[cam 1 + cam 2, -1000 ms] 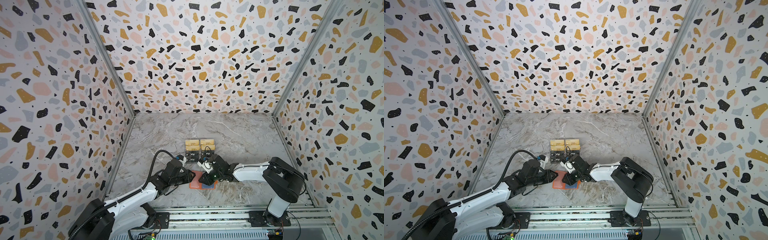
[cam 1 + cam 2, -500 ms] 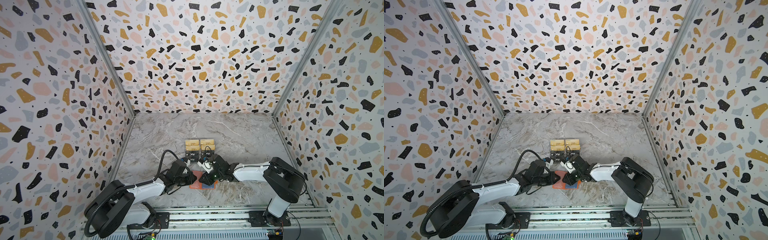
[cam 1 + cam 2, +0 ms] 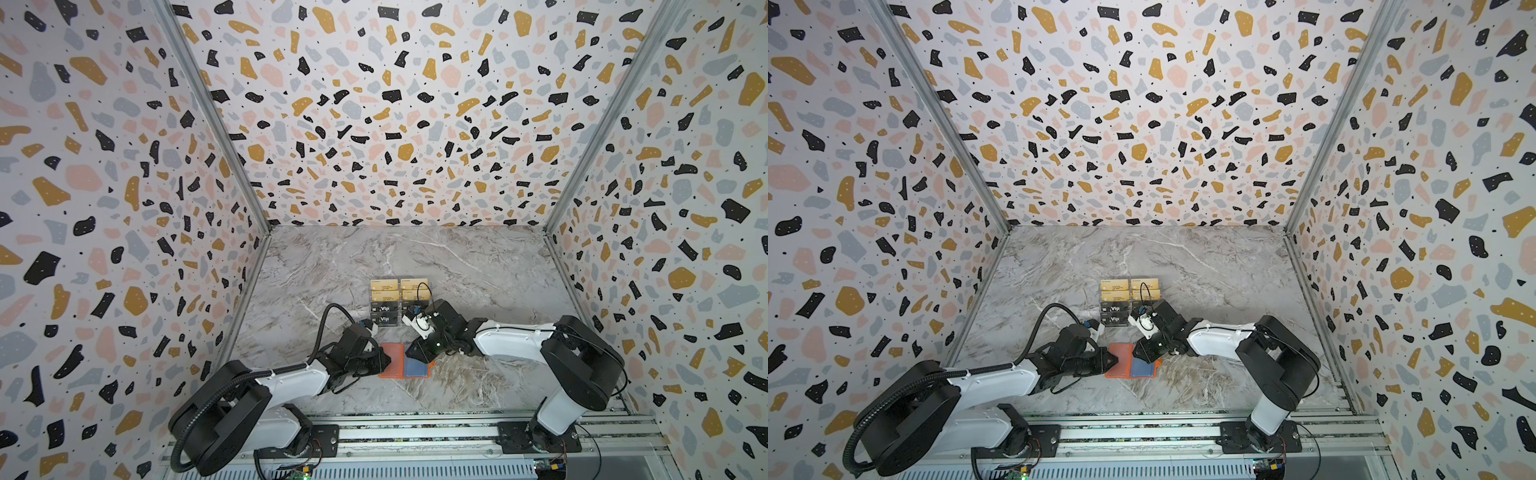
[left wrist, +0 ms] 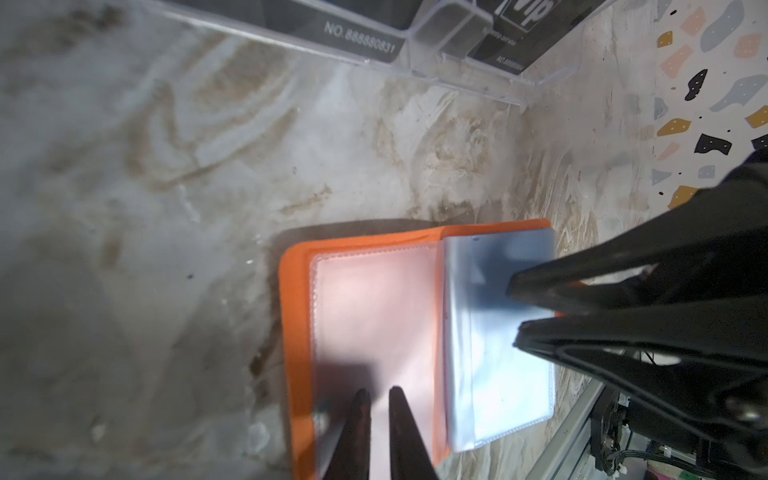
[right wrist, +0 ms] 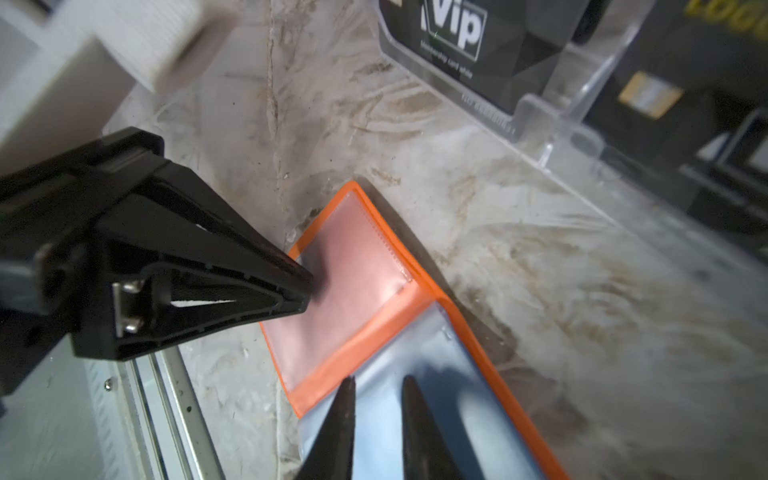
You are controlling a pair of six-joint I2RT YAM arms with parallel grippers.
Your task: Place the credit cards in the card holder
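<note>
Only wrist views show the left claw (image 4: 377,390), nearly together, on the pink page of the wallet (image 4: 297,332), and the right claw (image 5: 378,379), slightly apart, on blue sleeves (image 4: 498,382); from above the arms block this, with cards (image 3: 386,296) just behind.

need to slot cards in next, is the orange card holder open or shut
Open. The card holder lies spread on the table, inner pocket and bluish clear sleeves facing up in both wrist views.

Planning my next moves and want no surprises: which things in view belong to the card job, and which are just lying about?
Job:
- credit cards, black and gold, still in the stand
- card holder, lying open
- left gripper and right gripper, both over its pages

Just there:
- clear stand, only holding the cards
- marble table
- speckled walls
- front rail
</note>
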